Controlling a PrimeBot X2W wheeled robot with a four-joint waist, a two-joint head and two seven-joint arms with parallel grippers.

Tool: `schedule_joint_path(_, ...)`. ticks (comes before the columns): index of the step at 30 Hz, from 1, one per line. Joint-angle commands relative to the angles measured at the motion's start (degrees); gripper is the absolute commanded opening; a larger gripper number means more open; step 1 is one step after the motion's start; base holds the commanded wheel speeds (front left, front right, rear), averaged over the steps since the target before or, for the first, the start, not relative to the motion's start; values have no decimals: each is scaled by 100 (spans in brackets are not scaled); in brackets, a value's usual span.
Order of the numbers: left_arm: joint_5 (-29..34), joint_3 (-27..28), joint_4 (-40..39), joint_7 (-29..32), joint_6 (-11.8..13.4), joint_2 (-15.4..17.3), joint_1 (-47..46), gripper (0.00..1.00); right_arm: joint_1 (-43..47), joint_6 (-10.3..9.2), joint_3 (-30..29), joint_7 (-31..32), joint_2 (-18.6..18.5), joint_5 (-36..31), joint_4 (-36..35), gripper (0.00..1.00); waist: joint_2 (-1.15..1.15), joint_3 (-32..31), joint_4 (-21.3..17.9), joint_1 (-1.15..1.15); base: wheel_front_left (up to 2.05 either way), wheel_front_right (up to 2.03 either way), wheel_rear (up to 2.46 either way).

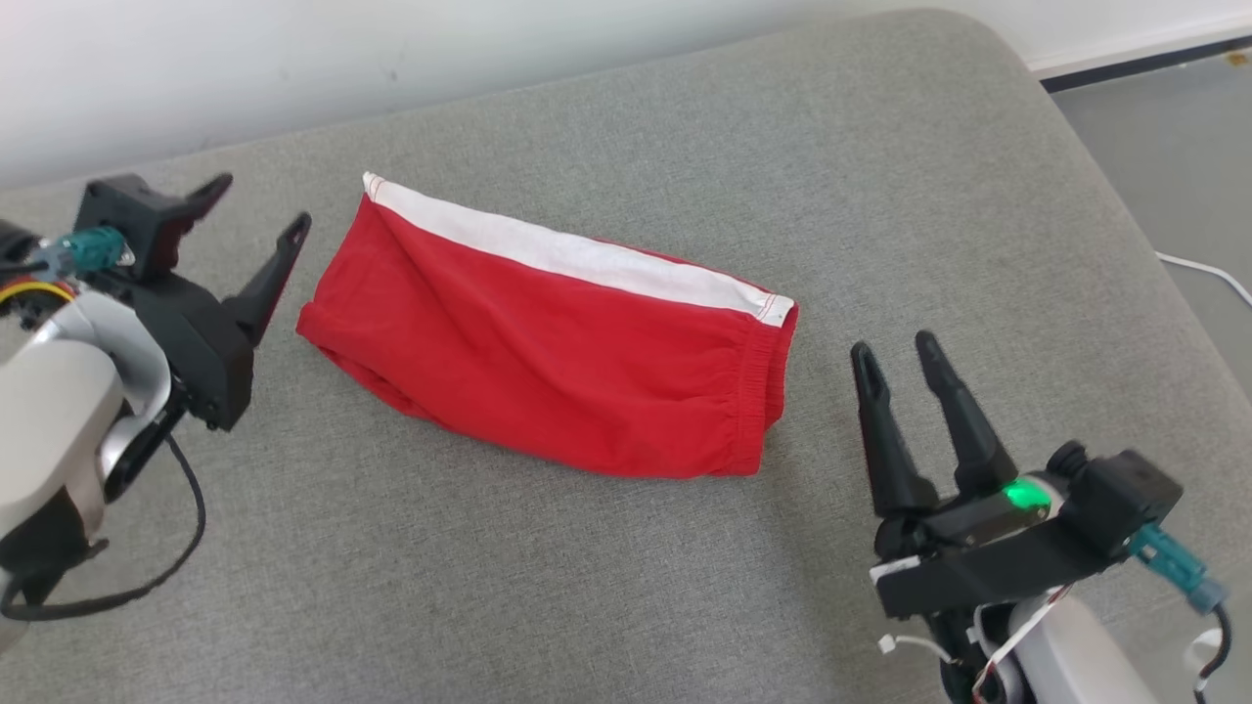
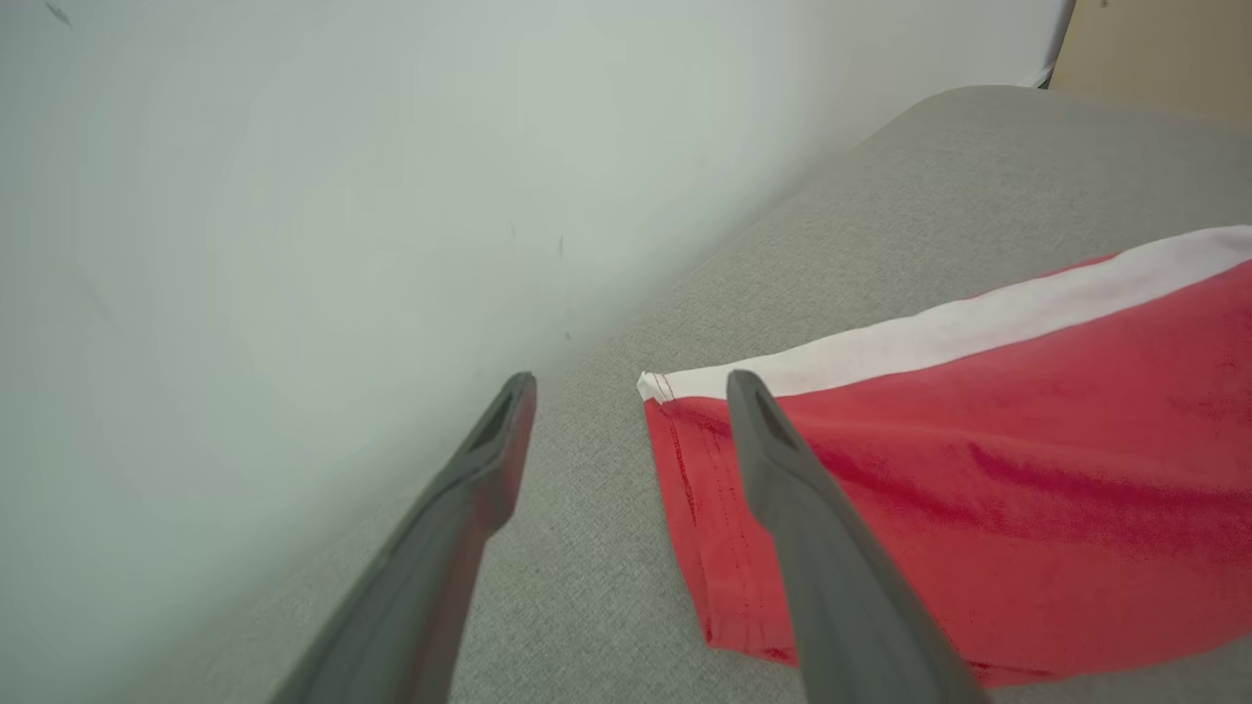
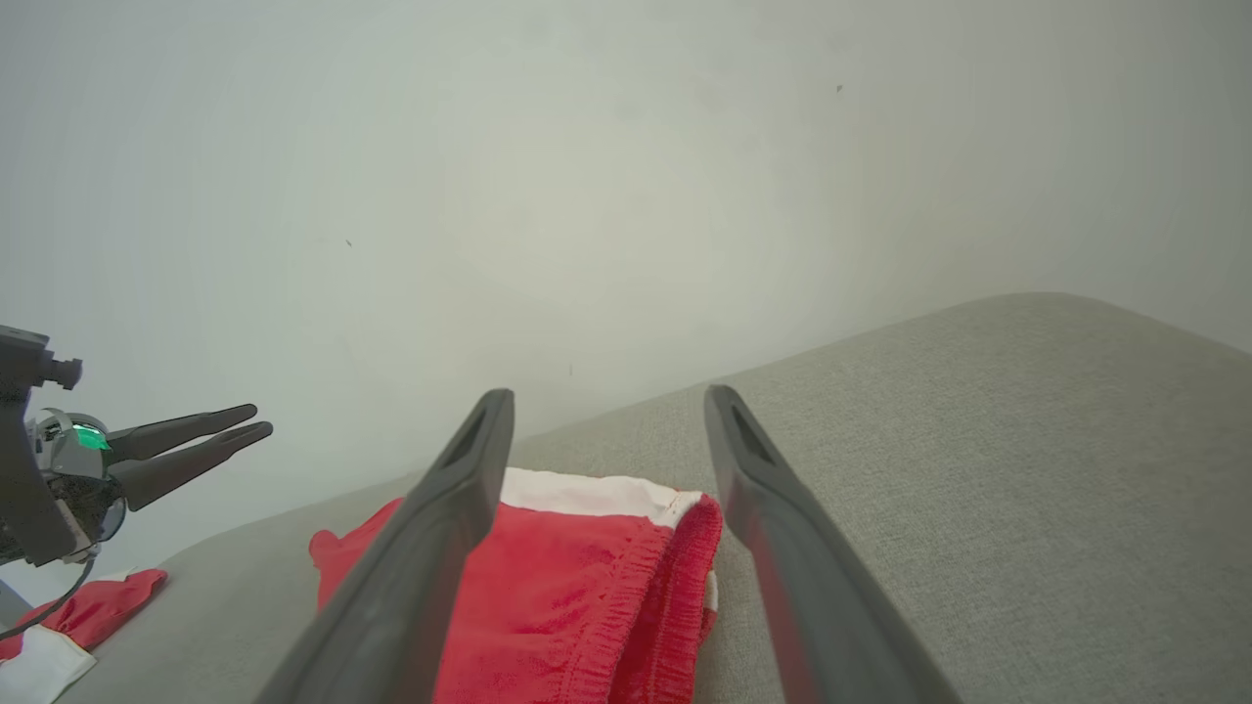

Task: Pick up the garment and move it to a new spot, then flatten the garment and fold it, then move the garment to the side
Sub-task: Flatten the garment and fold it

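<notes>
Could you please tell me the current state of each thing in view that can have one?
Red garment: folded, lying on the grey cushion, held by nothing.
Left end effector: open, empty, beside the garment's left end.
Right end effector: open, empty, beside the garment's right end.

Left wrist view: the garment (image 2: pixel 978 469) runs off the right edge, and one finger (image 2: pixel 812 548) of the left pincer (image 2: pixel 633 381) covers part of its hem. Right wrist view: the bottom edge cuts the garment. The red-and-white scrap (image 3: pixel 68 626) at far left cannot be confirmed as the same piece. Head view: left forearm (image 1: pixel 49 420) and right forearm (image 1: pixel 1066 655) are cut off.
</notes>
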Motion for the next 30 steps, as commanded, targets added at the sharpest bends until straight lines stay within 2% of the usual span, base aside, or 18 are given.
schedule_joint_path(1,-43,-10,17,33,18,-25,109,100,68,-13,23,-43,75,-48,17,100,1,-39,-12,2,0,0,0)
schedule_joint_path(3,-113,-35,34,171,18,-39,201,100,163,-13,96,-96,214,-267,120,100,1,-39,-57,2,0,0,0)
schedule_joint_path(5,-222,-60,50,479,18,-36,269,100,258,-13,124,-119,523,-500,158,100,1,13,-154,2,0,0,0)
schedule_joint_path(7,-235,-73,56,631,18,-29,293,100,349,-13,106,-119,628,-545,165,100,1,34,-192,2,0,0,0)
schedule_joint_path(17,-590,-96,272,1634,18,-21,453,100,410,-13,263,-115,821,-1212,53,100,1,205,-406,2,0,0,0)
schedule_joint_path(22,-675,-102,423,1881,18,-39,455,100,436,-13,298,-114,906,-1287,68,100,1,293,-462,2,0,0,0)
schedule_joint_path(30,-1187,-33,466,2182,17,-177,522,100,417,-13,356,-114,956,-1310,103,100,1,386,-492,2,0,0,0)
